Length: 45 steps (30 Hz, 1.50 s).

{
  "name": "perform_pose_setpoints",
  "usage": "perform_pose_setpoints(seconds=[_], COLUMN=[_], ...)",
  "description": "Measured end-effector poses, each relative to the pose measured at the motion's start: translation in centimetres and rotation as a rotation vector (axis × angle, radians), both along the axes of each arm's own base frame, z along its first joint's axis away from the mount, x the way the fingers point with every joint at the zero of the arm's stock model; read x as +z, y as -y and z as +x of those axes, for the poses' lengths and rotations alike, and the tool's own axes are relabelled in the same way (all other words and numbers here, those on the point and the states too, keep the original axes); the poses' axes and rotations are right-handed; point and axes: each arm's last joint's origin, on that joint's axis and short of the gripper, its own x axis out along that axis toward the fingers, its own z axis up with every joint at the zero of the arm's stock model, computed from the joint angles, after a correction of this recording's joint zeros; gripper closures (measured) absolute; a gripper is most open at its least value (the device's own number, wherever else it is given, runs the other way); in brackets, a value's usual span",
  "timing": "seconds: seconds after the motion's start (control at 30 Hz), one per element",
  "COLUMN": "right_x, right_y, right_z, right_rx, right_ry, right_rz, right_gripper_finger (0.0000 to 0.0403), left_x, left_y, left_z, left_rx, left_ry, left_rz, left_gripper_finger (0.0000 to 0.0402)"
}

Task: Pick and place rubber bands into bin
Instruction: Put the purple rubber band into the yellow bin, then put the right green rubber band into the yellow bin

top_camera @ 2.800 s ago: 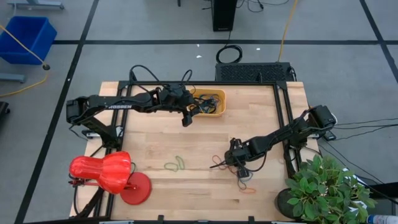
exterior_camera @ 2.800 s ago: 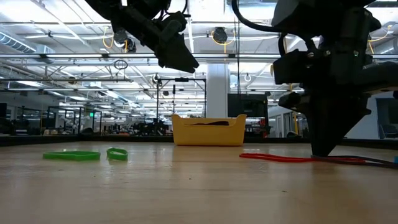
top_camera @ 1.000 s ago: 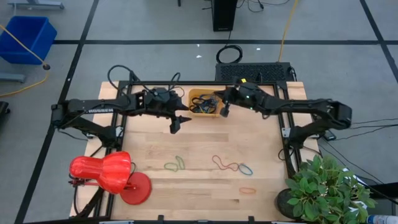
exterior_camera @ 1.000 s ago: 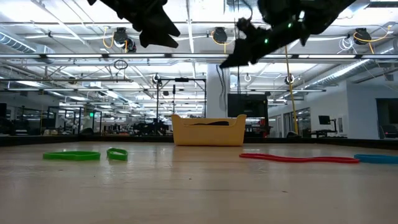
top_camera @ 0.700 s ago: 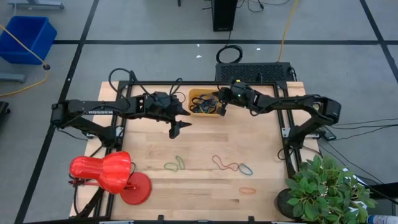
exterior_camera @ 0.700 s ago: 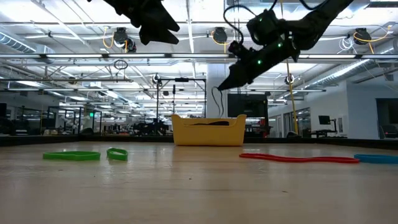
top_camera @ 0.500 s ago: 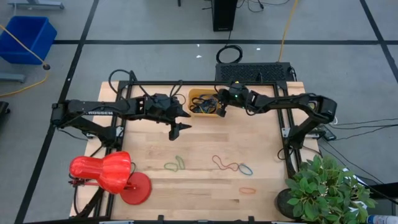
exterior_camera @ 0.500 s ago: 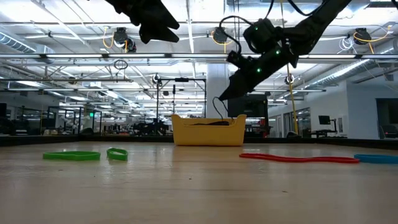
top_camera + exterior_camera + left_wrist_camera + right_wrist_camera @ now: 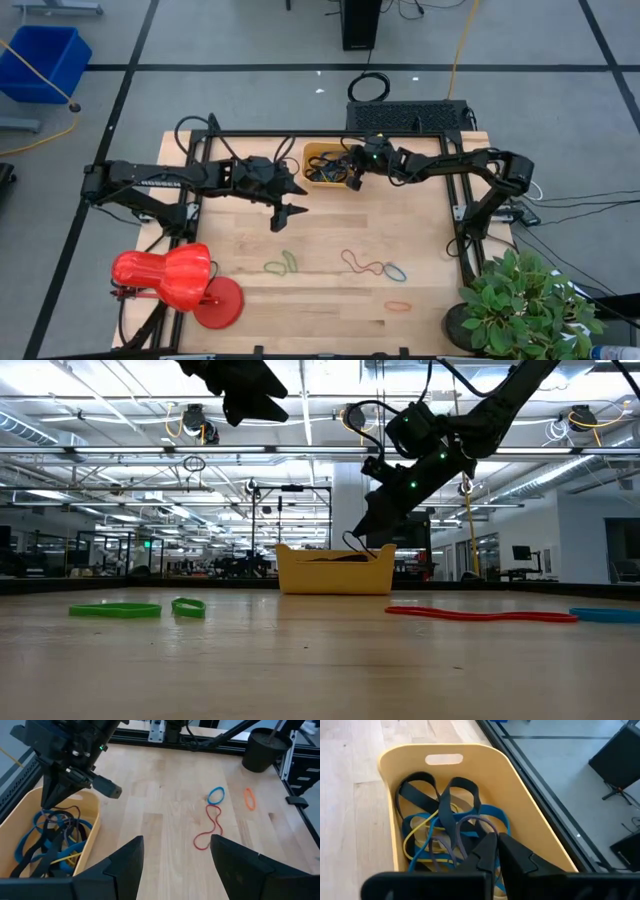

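The orange-yellow bin stands at the table's far middle and holds several black, blue and yellow rubber bands. My right gripper is over the bin's right part, shut on a dark rubber band. My left gripper is open and empty, above the table left of and nearer than the bin. Two green bands, a red band, a blue band and an orange band lie flat on the near part of the table. My right gripper pinches the dark band between its two fingertips. The fingers slant down into the bin from the table's right side. The band hangs slack below them as a thin loop, and its lower part reaches in among the bands in the bin.
A red desk lamp stands at the near left corner. A potted plant stands beyond the near right corner. Black frame rails run along the table's left and right edges. A blue crate stands on the floor far to the left.
My right gripper has gone up, toward the table's far side and a little toward the table's left, over the bin, still shut on the dark band, whose loop now hangs into the bin. My left gripper has drifted a little toward the near edge, staying open.
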Motion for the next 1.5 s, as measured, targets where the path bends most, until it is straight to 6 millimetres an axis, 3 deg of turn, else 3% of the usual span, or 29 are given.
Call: perform_pose_setpoints(seconds=[0.2,0.47,0.63,0.9,1.07,1.3,1.5], right_x=[0.0,0.0,1.5,5.4,6.7,6.3,5.2], right_y=[0.0,0.0,-0.6,-4.1,-6.5,-8.4,-8.6], right_z=[0.0,0.0,-0.2,-1.0,-1.9,-3.5,-4.5], right_rx=[-0.007,-0.008,-0.010,0.079,0.136,0.181,0.153], right_ry=[0.006,0.007,0.062,0.133,0.121,0.141,0.178], right_rz=[0.009,0.009,0.013,0.001,0.034,0.039,0.078], right_gripper_finger=[0.0352,0.0261,0.0228,0.0218,0.0218,0.0218,0.0220], left_x=[0.0,0.0,0.0,0.0,0.0,-0.7,-3.4], left_y=[0.2,0.2,0.2,0.7,0.7,2.0,3.2], left_z=[0.0,0.0,0.0,0.1,0.1,-0.4,-0.5], left_rx=[-0.005,0.042,0.040,-0.011,-0.001,-0.172,-0.221], left_ry=[0.000,0.002,0.003,0.004,0.003,-0.081,-0.302], left_rz=[-0.001,-0.080,-0.080,-0.023,-0.038,0.063,0.172], left_gripper_finger=[0.0165,0.0165,0.0165,0.0165,0.0165,0.0165,0.0165])
